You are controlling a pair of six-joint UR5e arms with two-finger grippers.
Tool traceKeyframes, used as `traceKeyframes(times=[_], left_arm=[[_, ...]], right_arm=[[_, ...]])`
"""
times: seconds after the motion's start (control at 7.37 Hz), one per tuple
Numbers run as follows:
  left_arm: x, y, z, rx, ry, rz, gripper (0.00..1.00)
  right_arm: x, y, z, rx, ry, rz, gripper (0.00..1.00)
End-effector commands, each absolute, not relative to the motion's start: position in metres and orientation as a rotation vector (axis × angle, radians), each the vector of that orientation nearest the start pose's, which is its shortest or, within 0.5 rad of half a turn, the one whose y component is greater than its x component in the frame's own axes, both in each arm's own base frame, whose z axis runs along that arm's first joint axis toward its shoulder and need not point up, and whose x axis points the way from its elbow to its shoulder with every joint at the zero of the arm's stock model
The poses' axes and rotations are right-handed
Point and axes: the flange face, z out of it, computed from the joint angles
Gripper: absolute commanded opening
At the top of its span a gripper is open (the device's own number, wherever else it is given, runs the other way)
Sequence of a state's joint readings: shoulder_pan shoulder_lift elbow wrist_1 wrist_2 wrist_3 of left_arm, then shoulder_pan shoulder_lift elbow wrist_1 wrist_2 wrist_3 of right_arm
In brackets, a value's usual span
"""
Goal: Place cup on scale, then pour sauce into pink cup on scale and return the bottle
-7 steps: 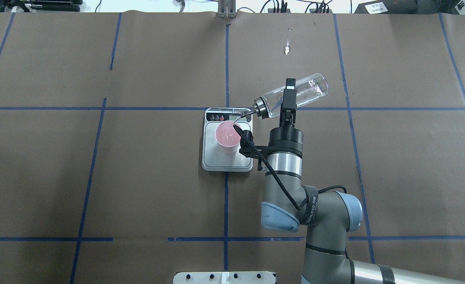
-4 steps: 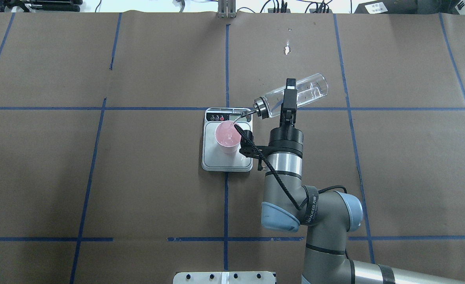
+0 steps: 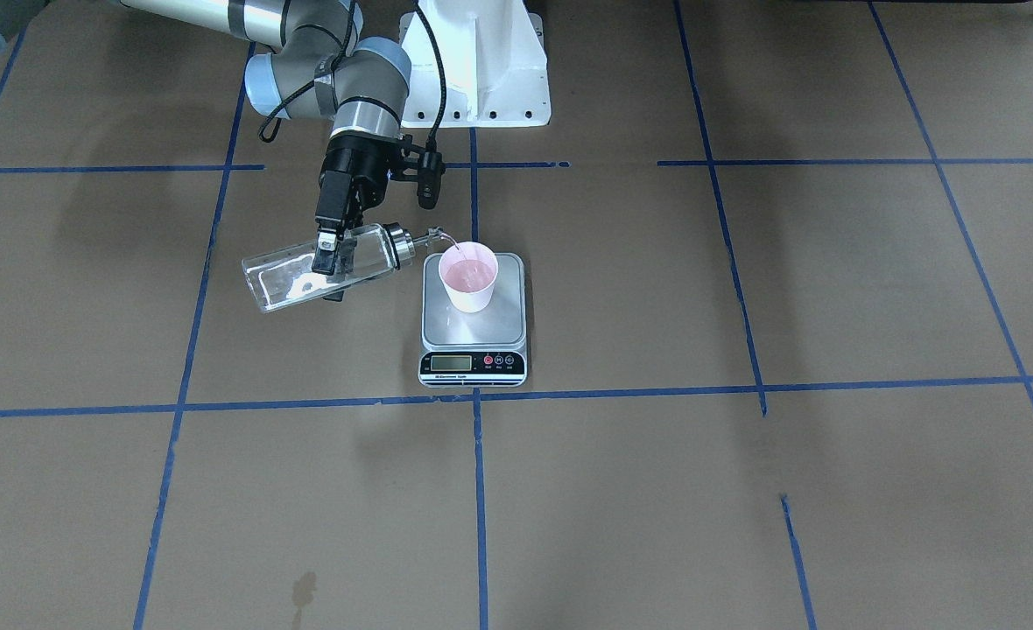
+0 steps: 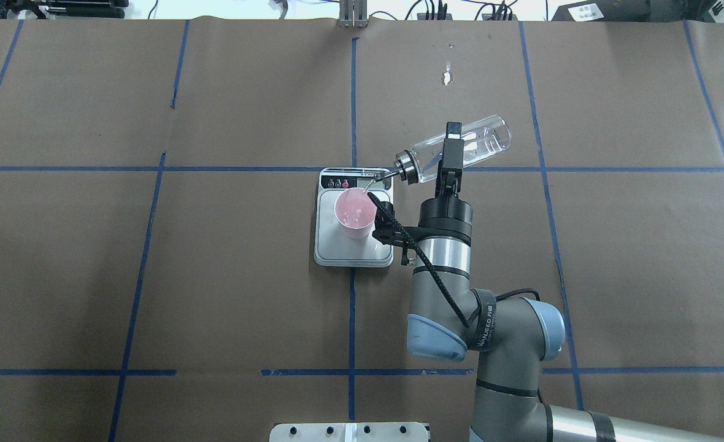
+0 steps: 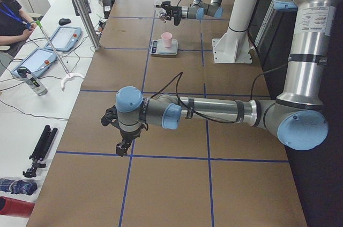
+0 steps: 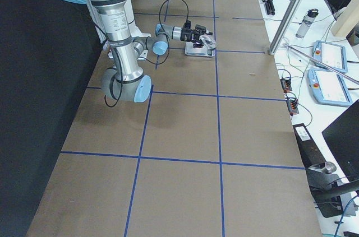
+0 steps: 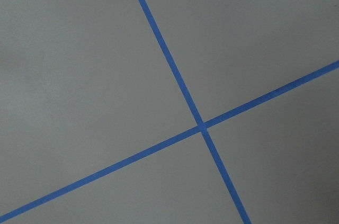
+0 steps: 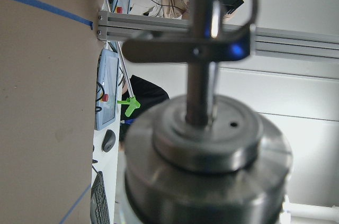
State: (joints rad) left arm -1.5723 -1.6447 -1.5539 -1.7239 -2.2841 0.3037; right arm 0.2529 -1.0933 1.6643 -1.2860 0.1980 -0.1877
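The pale pink cup (image 4: 354,212) stands on the scale (image 4: 353,253), which also shows in the front-facing view (image 3: 473,331). My right gripper (image 4: 451,153) is shut on the clear glass bottle (image 4: 481,140) and holds it tilted nearly flat, collar toward the cup. Its thin spout (image 4: 377,178) reaches over the cup's far rim, and a thin stream falls into the cup (image 3: 470,276). The right wrist view shows the silver collar (image 8: 206,150) close up. My left gripper (image 5: 124,148) hangs over bare table far from the scale; I cannot tell whether it is open or shut.
Brown paper with blue tape lines covers the table (image 4: 153,245). The robot's white base (image 3: 477,61) stands behind the scale. Operators' tablets and gear lie on the white bench (image 5: 37,60) beyond the table's far edge.
The bottle stays tilted over the cup in the same place. The right wrist's camera bracket and cable have shifted slightly.
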Motion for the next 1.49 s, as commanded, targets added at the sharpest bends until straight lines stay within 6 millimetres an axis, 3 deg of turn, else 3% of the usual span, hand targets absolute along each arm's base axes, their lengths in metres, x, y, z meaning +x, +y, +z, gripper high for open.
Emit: traceKeyframes(times=[0.0,0.54,0.95,1.36], left_arm=[[-0.07,-0.538,0.614,0.313,0.675,0.363,1.0],[-0.071,-0.538,0.613,0.317,0.673,0.361,1.0],[-0.072,-0.538,0.612,0.319,0.673,0.361,1.0],[-0.078,-0.542,0.605,0.333,0.666,0.356,1.0]], right_arm=[[-0.53,-0.374,0.267,1.307,0.657,-0.61,0.0],[-0.534,-0.37,0.267,1.334,0.56,-0.53,0.0],[-0.54,-0.361,0.264,1.365,0.34,-0.376,0.0],[-0.514,-0.343,0.233,1.374,0.006,-0.18,0.0]])
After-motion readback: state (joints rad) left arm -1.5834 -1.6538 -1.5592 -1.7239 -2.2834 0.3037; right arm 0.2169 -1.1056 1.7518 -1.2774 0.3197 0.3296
